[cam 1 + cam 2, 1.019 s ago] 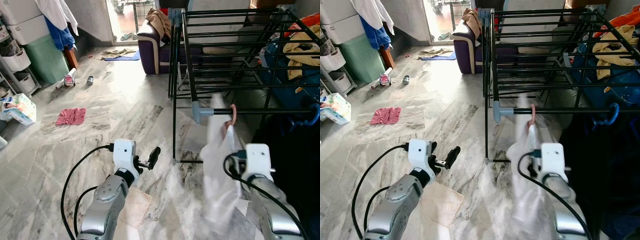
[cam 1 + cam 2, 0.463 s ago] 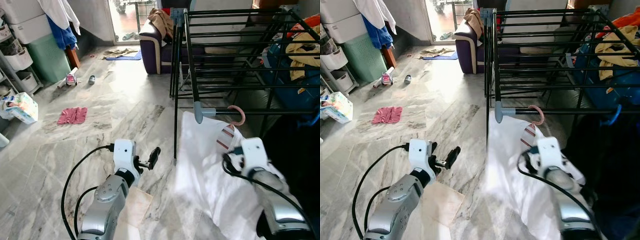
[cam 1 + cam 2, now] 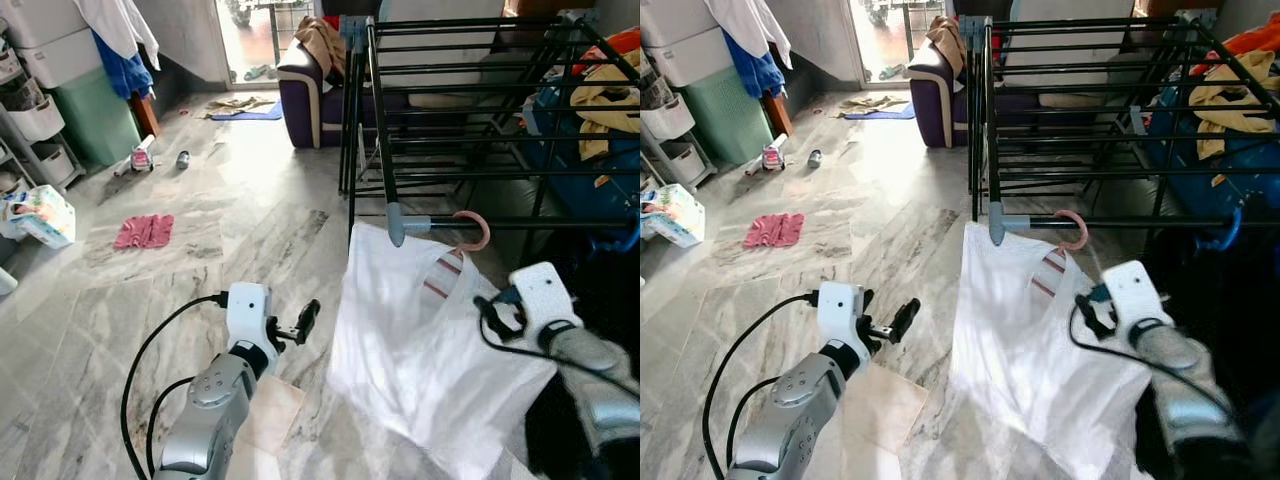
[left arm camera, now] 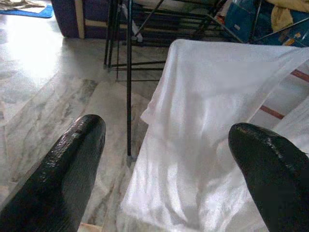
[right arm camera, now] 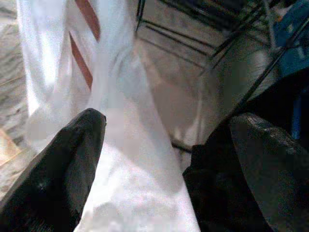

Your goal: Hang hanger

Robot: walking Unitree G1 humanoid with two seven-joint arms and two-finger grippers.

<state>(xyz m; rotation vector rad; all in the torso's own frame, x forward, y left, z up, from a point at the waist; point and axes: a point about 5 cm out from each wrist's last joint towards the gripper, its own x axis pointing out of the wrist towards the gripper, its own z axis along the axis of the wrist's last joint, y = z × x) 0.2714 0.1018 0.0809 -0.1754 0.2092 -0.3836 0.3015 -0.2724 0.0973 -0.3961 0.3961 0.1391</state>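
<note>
A pink hanger (image 3: 471, 231) hooks over the low black rail (image 3: 540, 222) of the drying rack. A white garment with red stripes (image 3: 420, 345) hangs from it down toward the floor. My right gripper (image 5: 166, 125) is just to the right of the garment, at shoulder height of the hanger. It is open, with the white cloth behind its spread fingers and nothing between them. My left gripper (image 3: 306, 319) is held high over the floor to the left of the garment, open and empty, pointing toward the cloth (image 4: 207, 121).
The black drying rack (image 3: 450, 90) fills the right half, with yellow clothes (image 3: 600, 100) behind it and a blue hanger (image 3: 627, 236) on the same rail. A purple sofa (image 3: 305, 90) stands behind. A pink cloth (image 3: 145, 231), a box (image 3: 40, 215) and a green bin (image 3: 95, 115) lie left.
The garment has gone from swinging beside the rail to hanging spread from the hooked hanger. My right gripper has drawn away to the right of it. The left arm has held still.
</note>
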